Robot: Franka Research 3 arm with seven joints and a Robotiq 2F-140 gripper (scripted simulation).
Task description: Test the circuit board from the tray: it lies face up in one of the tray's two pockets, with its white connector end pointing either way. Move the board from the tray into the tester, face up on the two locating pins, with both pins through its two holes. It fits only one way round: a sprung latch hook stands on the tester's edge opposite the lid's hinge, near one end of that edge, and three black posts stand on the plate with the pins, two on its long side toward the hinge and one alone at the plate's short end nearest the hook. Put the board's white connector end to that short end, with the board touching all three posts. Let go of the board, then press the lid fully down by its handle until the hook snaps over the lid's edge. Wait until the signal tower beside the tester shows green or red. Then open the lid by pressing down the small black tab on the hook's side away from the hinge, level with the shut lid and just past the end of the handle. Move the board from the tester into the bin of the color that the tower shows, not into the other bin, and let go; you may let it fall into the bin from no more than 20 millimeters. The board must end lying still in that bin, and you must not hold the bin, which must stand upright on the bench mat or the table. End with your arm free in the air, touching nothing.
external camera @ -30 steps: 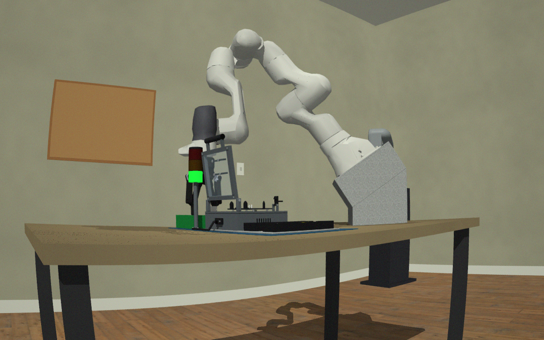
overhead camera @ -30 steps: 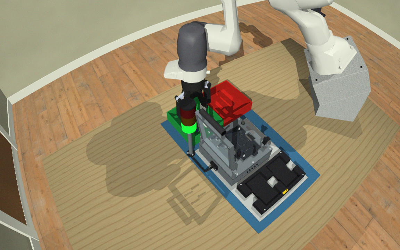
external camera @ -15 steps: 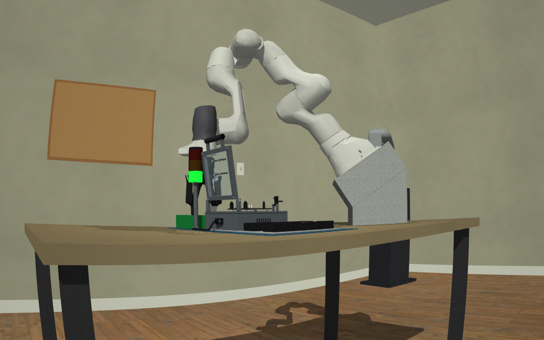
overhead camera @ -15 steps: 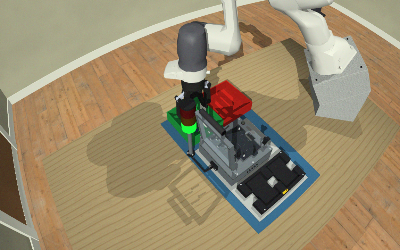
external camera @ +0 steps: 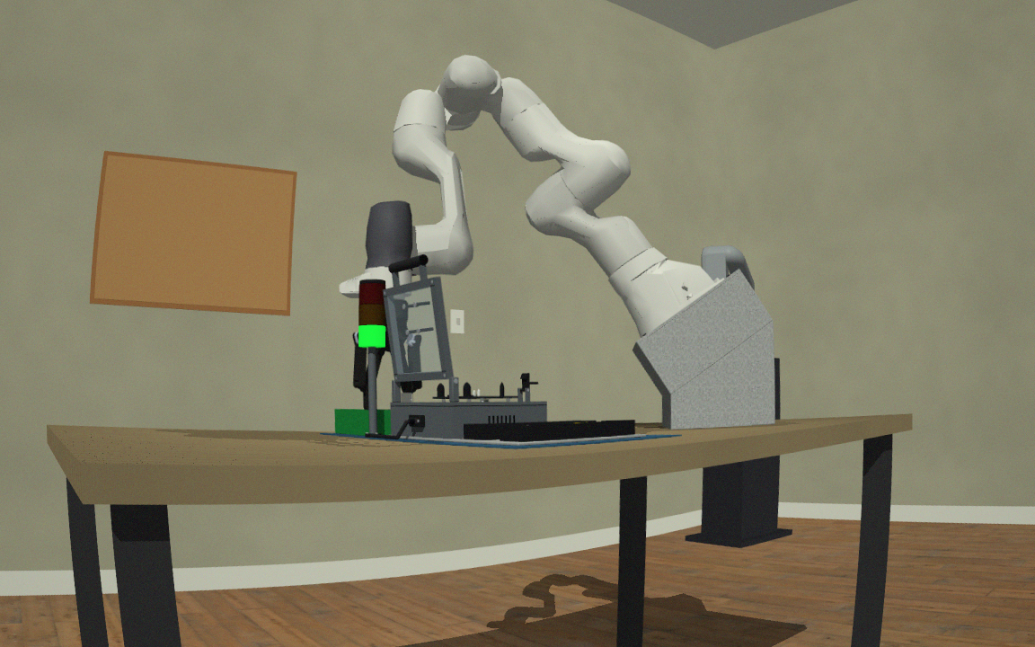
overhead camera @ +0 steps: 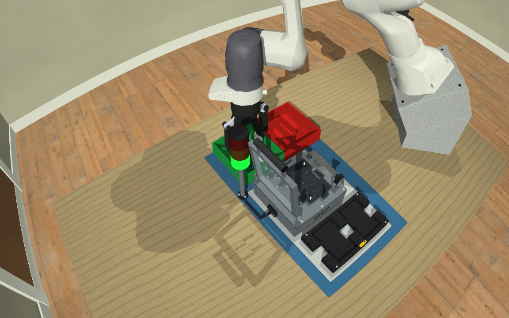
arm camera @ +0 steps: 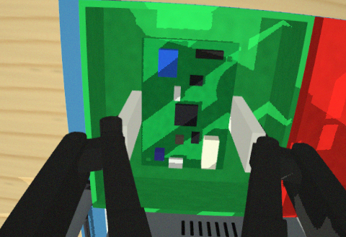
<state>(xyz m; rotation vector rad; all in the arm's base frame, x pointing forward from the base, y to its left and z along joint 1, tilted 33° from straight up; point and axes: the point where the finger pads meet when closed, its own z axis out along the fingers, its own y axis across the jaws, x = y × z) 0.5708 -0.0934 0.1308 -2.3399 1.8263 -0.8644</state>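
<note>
The signal tower [overhead camera: 239, 152] shows green; the lit band also shows in the exterior view [external camera: 371, 335]. My gripper [arm camera: 186, 109] hangs over the green bin [arm camera: 192, 31], its white pads against the long edges of the circuit board [arm camera: 189, 107]. The board is face up, with its white connector toward the camera, and sits level just above the bin's floor. In the top view the gripper [overhead camera: 246, 126] stands behind the tower, over the green bin [overhead camera: 224, 152]. The tester [overhead camera: 301, 191] is empty and its lid [overhead camera: 270, 166] stands open.
The red bin [overhead camera: 292, 126] stands right beside the green one, and shows at the right edge of the wrist view [arm camera: 327, 88]. The black tray [overhead camera: 345, 229] lies in front of the tester. The raised lid and the tower stand close to my gripper.
</note>
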